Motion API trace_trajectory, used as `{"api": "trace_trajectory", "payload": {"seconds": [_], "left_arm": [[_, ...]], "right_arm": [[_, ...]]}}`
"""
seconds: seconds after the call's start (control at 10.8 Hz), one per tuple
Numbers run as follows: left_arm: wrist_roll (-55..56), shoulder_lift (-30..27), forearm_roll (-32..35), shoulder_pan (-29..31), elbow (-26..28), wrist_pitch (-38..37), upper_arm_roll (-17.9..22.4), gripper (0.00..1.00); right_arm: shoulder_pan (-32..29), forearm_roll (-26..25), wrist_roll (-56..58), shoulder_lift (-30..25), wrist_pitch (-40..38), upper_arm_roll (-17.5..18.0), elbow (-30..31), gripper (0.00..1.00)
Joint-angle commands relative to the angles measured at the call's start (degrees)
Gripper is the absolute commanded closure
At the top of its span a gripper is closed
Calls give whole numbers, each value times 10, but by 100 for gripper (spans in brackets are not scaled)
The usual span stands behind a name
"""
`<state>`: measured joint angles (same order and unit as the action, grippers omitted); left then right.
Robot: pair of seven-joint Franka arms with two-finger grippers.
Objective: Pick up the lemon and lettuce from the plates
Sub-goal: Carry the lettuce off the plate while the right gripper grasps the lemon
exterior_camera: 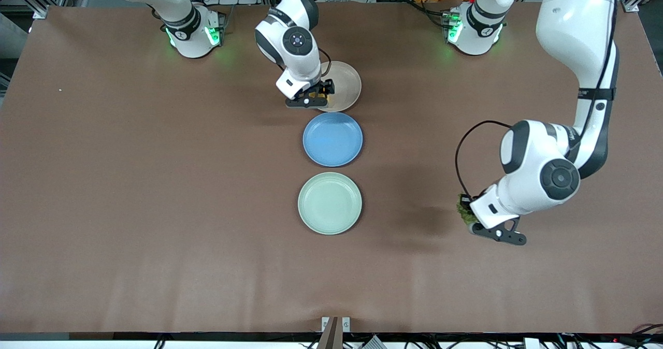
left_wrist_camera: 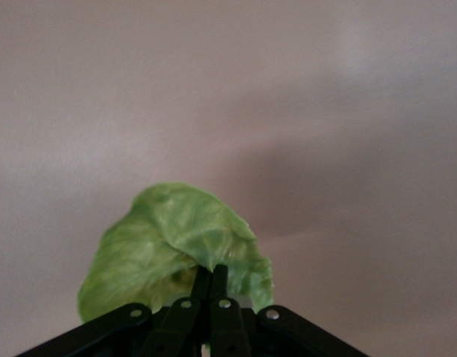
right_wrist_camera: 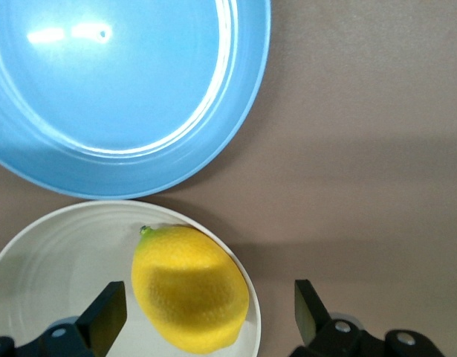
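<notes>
Nearest the front camera, the left gripper point(exterior_camera: 479, 223) hangs over bare table toward the left arm's end, fingers point(left_wrist_camera: 212, 286) clamped on the lettuce point(left_wrist_camera: 172, 245). Mint green plate point(exterior_camera: 330, 203), blue plate point(exterior_camera: 332, 139) and beige-pink plate point(exterior_camera: 344, 82) form a line. The right gripper point(right_wrist_camera: 206, 312), fingers spread, straddles the lemon point(right_wrist_camera: 189, 288) lying on the beige-pink plate.

I can read no text, label, brand, number or sign in any of my three views. A dark marking runs along the left arm's forearm point(exterior_camera: 572, 137) in the front view, but I cannot make out its letters.
</notes>
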<state>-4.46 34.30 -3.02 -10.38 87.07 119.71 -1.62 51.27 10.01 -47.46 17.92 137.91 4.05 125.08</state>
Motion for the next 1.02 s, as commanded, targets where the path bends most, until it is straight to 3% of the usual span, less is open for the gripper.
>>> {"api": "trace_trajectory", "payload": {"seconds": [0.0, 0.46, 0.55, 0.65, 0.74, 0.83, 0.92], "left_arm": [[-15, 26, -15, 36, -1, 2, -3, 100], [-17, 71, -50, 55, -1, 27, -5, 100], [-17, 76, -57, 54, -2, 27, -5, 99], [-16, 79, -62, 49, -3, 28, -4, 89], [-16, 83, -62, 49, -2, 28, -4, 70], [-17, 85, -62, 51, -3, 28, -4, 1], [-17, 84, -61, 51, -3, 28, -4, 0]], "right_arm": [[23, -18, -11, 13, 30, -5, -2, 0], [37, -21, -29, 44, 67, -7, -1, 0], [39, -36, -29, 47, 67, -8, 1, 25], [39, -43, -30, 47, 67, -9, 1, 62], [39, -45, -32, 47, 68, -9, 2, 87], [39, -45, -38, 47, 68, -9, 2, 95], [38, -45, -46, 43, 68, -11, 1, 95]]}}
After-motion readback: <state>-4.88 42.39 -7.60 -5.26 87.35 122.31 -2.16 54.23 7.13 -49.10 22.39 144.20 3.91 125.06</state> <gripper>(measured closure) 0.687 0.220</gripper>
